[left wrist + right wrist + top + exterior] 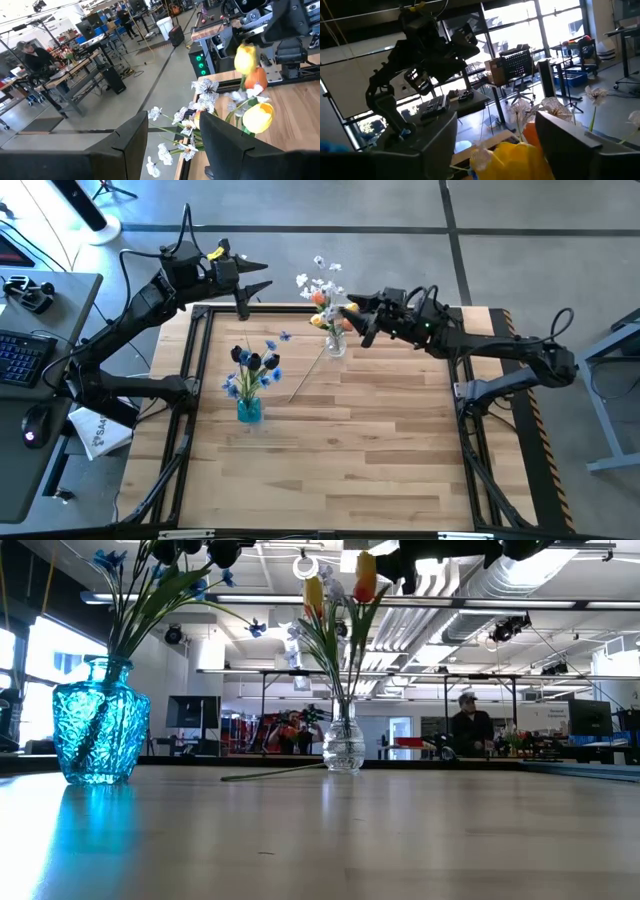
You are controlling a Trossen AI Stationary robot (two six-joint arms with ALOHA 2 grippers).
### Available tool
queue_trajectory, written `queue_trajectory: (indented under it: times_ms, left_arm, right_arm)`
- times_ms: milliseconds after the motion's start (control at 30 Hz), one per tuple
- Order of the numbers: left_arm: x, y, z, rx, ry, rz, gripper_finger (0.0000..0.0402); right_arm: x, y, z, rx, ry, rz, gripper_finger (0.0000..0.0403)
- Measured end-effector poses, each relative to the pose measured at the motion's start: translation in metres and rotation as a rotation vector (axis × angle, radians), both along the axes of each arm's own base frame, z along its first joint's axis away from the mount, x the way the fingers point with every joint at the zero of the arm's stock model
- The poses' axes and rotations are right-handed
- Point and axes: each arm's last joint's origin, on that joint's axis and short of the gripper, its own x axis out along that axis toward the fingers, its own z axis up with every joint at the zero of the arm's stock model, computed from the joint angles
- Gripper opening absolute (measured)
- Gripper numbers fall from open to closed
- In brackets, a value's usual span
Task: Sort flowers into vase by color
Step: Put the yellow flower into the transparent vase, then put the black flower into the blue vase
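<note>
A clear glass vase stands near the table's far edge and holds yellow and orange tulips and white sprigs. A blue glass vase holds dark purple tulips and small blue blossoms. One loose green stem lies flat on the table between the vases. My right gripper is open at the clear vase's flower heads, and a yellow tulip head stands between its fingers. My left gripper is open, raised over the far edge and facing the same bouquet.
A desk with a keyboard and a mouse stands left of the table. Bare wood fills the table's near half. A person stands in the room beyond the far edge.
</note>
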Motion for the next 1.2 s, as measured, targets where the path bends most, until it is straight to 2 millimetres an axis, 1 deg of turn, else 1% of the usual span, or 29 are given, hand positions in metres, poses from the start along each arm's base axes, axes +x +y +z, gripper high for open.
queue_trajectory:
  times_ms: [67, 133, 233, 300, 467, 533, 600, 700, 767, 833, 933, 1000, 1067, 1200]
  left_arm:
    - [0.0, 0.0, 0.0, 0.0, 0.0, 0.0, 0.0168]
    - [0.0, 0.0, 0.0, 0.0, 0.0, 0.0, 0.0168]
    - [0.0, 0.0, 0.0, -0.001, 0.002, 0.0, 0.0168]
    - [0.0, 0.0, -0.001, -0.005, 0.006, 0.0, 0.0168]
    - [0.0, 0.0, -0.003, -0.021, 0.028, 0.005, 0.0168]
    - [-0.001, 0.0, -0.004, -0.026, 0.038, 0.017, 0.0168]
    - [-0.002, 0.001, -0.006, -0.031, 0.058, 0.07, 0.0168]
    - [-0.004, 0.004, -0.014, -0.078, 0.122, 0.214, 0.0168]
    - [-0.003, 0.008, -0.025, -0.149, 0.194, 0.309, 0.0168]
    - [-0.002, 0.015, -0.041, -0.249, 0.286, 0.402, 0.0168]
    - [0.002, 0.03, -0.067, -0.439, 0.401, 0.446, 0.0168]
    - [0.012, 0.041, -0.087, -0.544, 0.463, 0.41, 0.0168]
    - [0.025, 0.052, -0.11, -0.605, 0.524, 0.351, 0.0168]
    - [0.053, 0.063, -0.162, -0.615, 0.66, 0.149, 0.0168]
  right_arm:
    - [0.0, 0.0, -0.002, 0.017, 0.022, 0.003, 0.0295]
    - [0.001, 0.0, -0.005, 0.034, 0.048, 0.002, 0.0317]
    - [0.0, 0.0, -0.004, 0.033, 0.034, 0.002, 0.0333]
    - [-0.002, 0.001, 0.003, 0.019, -0.015, 0.001, 0.0334]
    - [-0.016, 0.005, 0.038, -0.076, -0.129, -0.019, 0.0327]
    - [-0.023, 0.007, 0.053, -0.088, -0.178, -0.026, 0.0323]
    - [-0.032, 0.009, 0.067, -0.082, -0.232, -0.024, 0.0321]
    - [-0.049, 0.016, 0.087, -0.093, -0.3, -0.015, 0.0316]
    - [-0.061, 0.023, 0.097, -0.105, -0.311, -0.009, 0.0312]
    - [-0.071, 0.029, 0.103, -0.104, -0.288, -0.035, 0.0308]
    - [-0.086, 0.037, 0.104, -0.075, -0.224, -0.097, 0.0302]
    - [-0.095, 0.04, 0.103, -0.048, -0.192, -0.134, 0.0298]
    - [-0.1, 0.044, 0.102, -0.023, -0.176, -0.14, 0.0295]
    - [-0.102, 0.051, 0.102, 0.001, -0.176, -0.101, 0.0287]
